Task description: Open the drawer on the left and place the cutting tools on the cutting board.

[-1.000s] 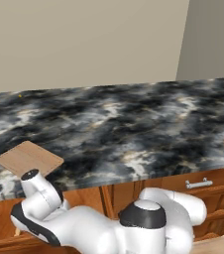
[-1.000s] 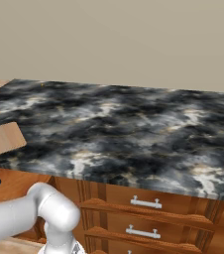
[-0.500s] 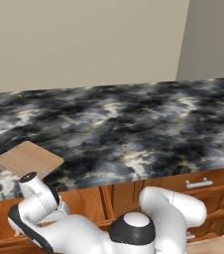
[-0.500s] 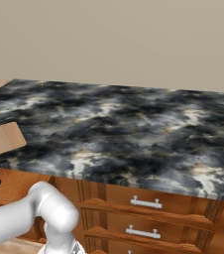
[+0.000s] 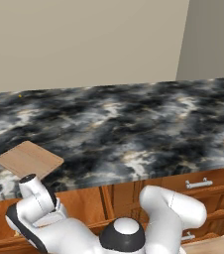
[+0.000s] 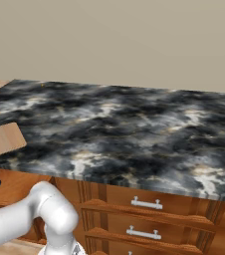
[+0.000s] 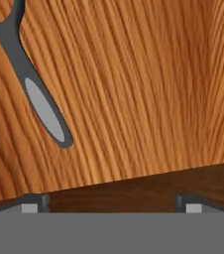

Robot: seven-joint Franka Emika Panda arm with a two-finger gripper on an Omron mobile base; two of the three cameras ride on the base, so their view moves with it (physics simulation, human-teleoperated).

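Compared to a second ago the arm has folded lower and further toward the camera in the left base view, with the elbow dropping to the bottom edge and the wrist sinking below the counter's front edge. The counter and board look unchanged.

In the hand view the gripper is spread wide, with a fingertip at each bottom corner and nothing pinched between them. It's looking straight down onto the reddish wood floor of the drawer, very close. The peeler lies on that wood up and to the left of the left fingertip, not touching it: dark grey handle with a lighter oval inset, its forked end running off the top left corner. I can't see the knife from here. A darker wood strip, probably the drawer's wall, crosses just above the fingertips.

The cutting board sits on the marble countertop near its front edge, just above where the wrist dips down; in the right base view it's at the far left edge. The narrower stacked drawers are well off to the right of the arm.
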